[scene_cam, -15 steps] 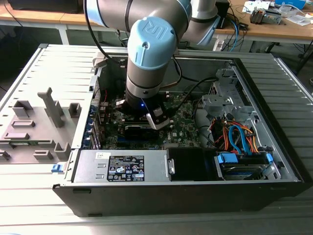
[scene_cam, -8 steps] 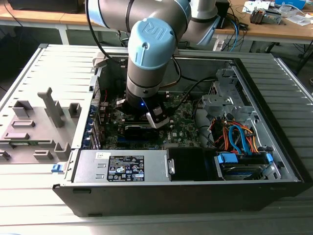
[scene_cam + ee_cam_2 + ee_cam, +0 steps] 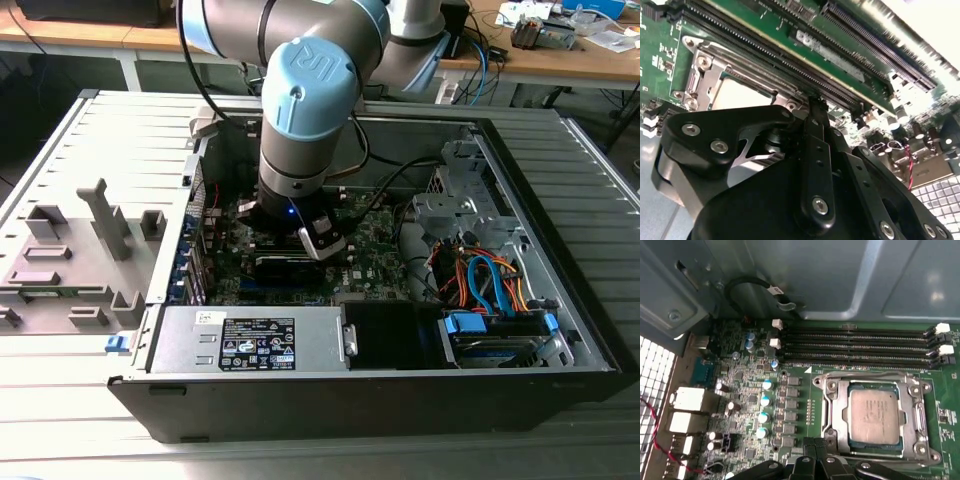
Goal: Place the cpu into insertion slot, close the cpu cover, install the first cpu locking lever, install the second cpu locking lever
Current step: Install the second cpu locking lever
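The robot arm [image 3: 300,120] bends down from above, and its wrist points straight down. The black gripper [image 3: 816,112] hangs at the end of it. Its two fingers [image 3: 812,452] are pressed close together, tip to tip, with nothing held between them.

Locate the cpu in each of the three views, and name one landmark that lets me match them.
Exterior view: the cpu cannot be made out; the arm stands over that part of the green board.
First wrist view: cpu sits in the insertion slot, framed by the silver cpu cover, beside the gripper.
Second wrist view: cpu shows just past the gripper.
Shared landmark: the long black memory slots run alongside the socket in both wrist views.
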You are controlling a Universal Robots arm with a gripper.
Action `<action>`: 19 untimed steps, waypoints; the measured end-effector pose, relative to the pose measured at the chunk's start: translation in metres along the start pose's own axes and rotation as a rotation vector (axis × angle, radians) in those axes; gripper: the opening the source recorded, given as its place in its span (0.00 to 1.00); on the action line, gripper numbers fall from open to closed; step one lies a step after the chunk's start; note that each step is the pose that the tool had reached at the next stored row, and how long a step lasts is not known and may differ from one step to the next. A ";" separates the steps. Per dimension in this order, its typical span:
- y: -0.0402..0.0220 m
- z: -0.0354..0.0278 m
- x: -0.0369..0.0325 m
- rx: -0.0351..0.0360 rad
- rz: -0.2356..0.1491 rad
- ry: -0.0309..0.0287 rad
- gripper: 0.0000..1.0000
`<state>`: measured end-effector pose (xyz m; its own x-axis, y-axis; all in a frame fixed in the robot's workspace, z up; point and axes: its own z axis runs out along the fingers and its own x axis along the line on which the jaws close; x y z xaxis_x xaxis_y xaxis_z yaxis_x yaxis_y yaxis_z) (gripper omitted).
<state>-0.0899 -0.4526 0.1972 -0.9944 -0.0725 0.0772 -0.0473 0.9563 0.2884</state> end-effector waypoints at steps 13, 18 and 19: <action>-0.0004 -0.0098 0.0017 0.0006 -0.002 -0.0040 0.11; 0.0037 -0.0156 -0.0027 0.0160 0.001 0.0008 0.11; 0.0061 -0.0153 -0.0074 0.0281 0.004 0.0062 0.11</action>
<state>-0.0814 -0.4506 0.2129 -0.9939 -0.0707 0.0841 -0.0465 0.9642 0.2612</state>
